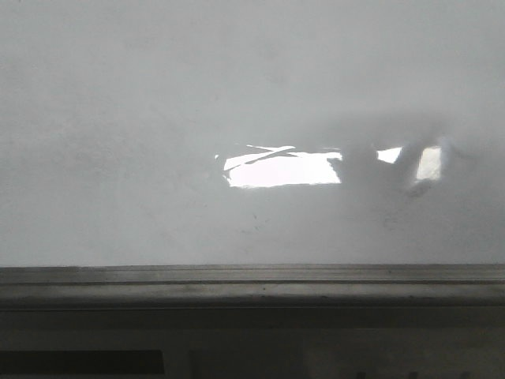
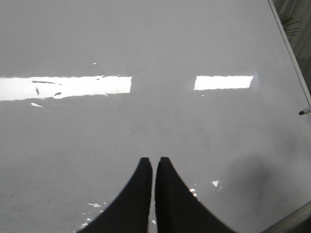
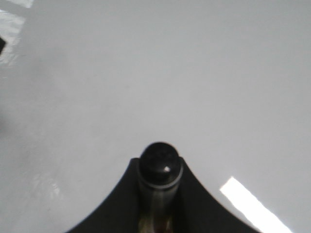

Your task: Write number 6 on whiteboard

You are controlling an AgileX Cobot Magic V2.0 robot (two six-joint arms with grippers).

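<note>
Glossy white-grey surface fills every view: the whiteboard (image 1: pixel 158 95) is seen with bright window glare and a grey metal strip (image 1: pixel 252 276) along its lower edge. No number 6 is to be found on it; only faint smudges are visible, so the writing is judged not yet begun. The right gripper (image 3: pixel 160 177) is clamped on a marker (image 3: pixel 160 162), whose black cap or tip is seen end-on above the board; whether it touches cannot be told. The left gripper (image 2: pixel 154 167) is held together, empty, over the board. The same marker's tip (image 2: pixel 304 111) is glimpsed at the board's far edge. Next, the marker would need to be lowered squarely until contact is made, then drawn through the slanted upper stroke. No brand, label or legible writing is shown.
</note>
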